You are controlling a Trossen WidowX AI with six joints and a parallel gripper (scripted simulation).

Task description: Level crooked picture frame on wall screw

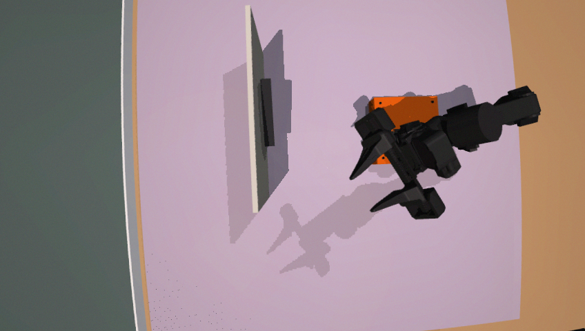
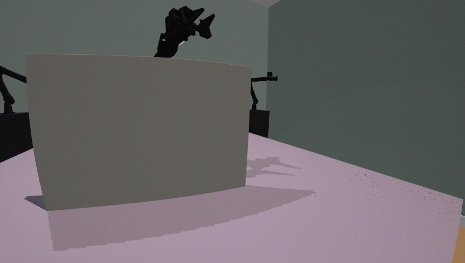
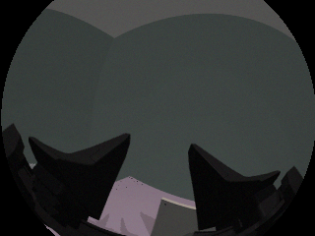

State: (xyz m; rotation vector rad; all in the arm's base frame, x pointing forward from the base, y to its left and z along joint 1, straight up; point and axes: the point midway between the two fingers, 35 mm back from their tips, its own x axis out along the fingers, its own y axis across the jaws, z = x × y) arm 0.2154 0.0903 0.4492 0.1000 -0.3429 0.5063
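The picture frame (image 1: 267, 112) shows in the top view only, from above, as a dark narrow bar on the robot's side of the upright wall panel (image 1: 251, 123) (image 2: 140, 130) (image 3: 176, 218). Its face does not show, so its tilt cannot be told. In the exterior view the panel's back hides it. The screw and notched strip are hidden. My gripper (image 1: 361, 194) (image 2: 208, 12) (image 3: 159, 144) is open and empty. It is raised well away from the frame, on the robot's side of the panel and above the panel's top edge in the exterior view. Nothing is between its fingertips.
The orange base block (image 1: 414, 108) lies under the arm. The pale purple table top (image 1: 184, 163) (image 2: 326, 228) carries shadows of the panel and arm. Other black arms stand beyond the table on black pedestals (image 2: 259, 124) (image 2: 12, 136).
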